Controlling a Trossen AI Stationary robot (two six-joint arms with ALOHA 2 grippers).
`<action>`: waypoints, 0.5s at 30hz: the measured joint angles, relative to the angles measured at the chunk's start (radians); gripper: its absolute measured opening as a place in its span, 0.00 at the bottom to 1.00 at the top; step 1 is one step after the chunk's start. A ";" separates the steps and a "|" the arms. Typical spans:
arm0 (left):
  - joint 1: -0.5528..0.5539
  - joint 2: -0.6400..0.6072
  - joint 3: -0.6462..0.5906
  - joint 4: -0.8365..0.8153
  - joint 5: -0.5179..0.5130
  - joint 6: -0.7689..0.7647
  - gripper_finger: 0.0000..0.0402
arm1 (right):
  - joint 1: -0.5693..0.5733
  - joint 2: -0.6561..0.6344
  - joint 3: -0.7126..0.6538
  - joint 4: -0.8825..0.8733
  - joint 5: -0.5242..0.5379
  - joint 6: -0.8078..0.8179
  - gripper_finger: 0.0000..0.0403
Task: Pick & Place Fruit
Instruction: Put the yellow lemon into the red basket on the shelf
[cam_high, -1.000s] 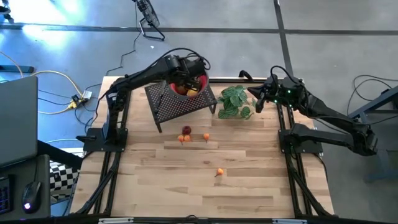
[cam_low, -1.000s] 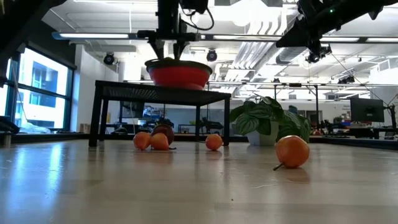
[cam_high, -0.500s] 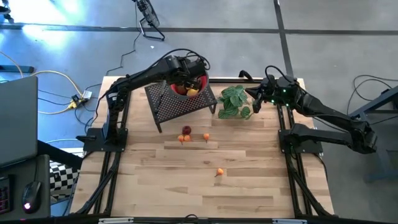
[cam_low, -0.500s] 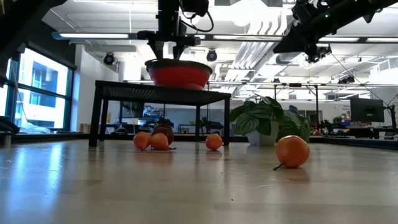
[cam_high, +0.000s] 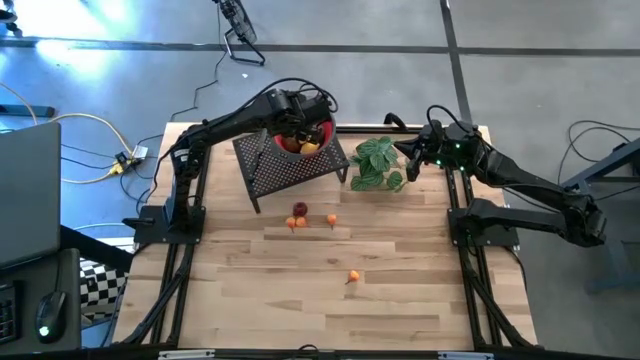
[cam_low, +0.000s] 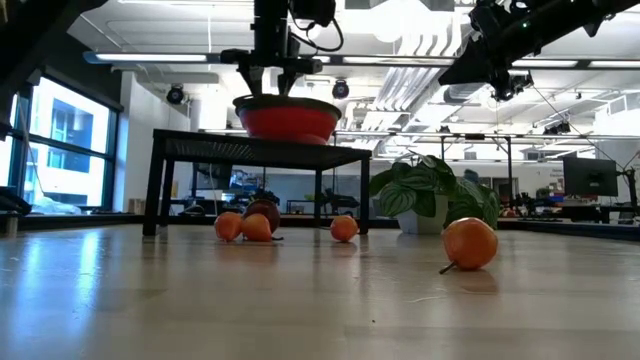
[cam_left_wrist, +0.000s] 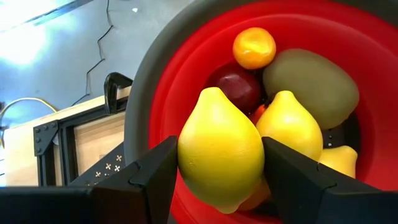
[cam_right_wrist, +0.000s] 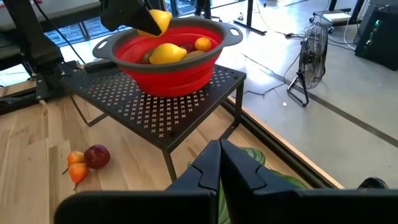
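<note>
My left gripper (cam_left_wrist: 221, 177) hangs over the red bowl (cam_right_wrist: 168, 65), shut on a yellow lemon (cam_left_wrist: 221, 149). The bowl stands on a black perforated stand (cam_high: 285, 168) at the table's far side. It holds more fruit: lemons (cam_left_wrist: 289, 124), a dark red piece (cam_left_wrist: 239, 87), an orange ball (cam_left_wrist: 254, 47) and a greenish oval (cam_left_wrist: 311, 78). A dark red fruit (cam_high: 300, 209) and four orange ones (cam_high: 353, 277) lie loose on the table. My right gripper (cam_right_wrist: 219, 163) is shut on nothing, raised at the far right by the plant. My left gripper pinches the lemon by its two opposite sides (cam_left_wrist: 186, 155) between the two fingers. The fingers slant down from above the bowl. The lemon (cam_right_wrist: 158, 20) hangs above the bowl's rim, clear of the fruit inside.
A green leafy plant (cam_high: 378, 163) stands right of the stand, just under my right arm. The loose fruit sits mid-table in front of the stand; bare wood stretches toward the near edge (cam_high: 320, 330). The room lies beyond the table.
</note>
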 joint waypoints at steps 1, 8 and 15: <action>0.000 0.000 0.000 0.000 0.000 -0.001 0.52 | 0.000 0.000 0.000 0.000 0.000 -0.001 0.01; 0.000 0.000 0.000 0.004 0.001 -0.002 0.55 | 0.000 0.000 0.000 -0.001 0.000 -0.019 0.01; 0.000 0.000 0.000 0.041 0.008 -0.002 0.58 | 0.000 0.000 0.000 -0.001 0.000 -0.019 0.01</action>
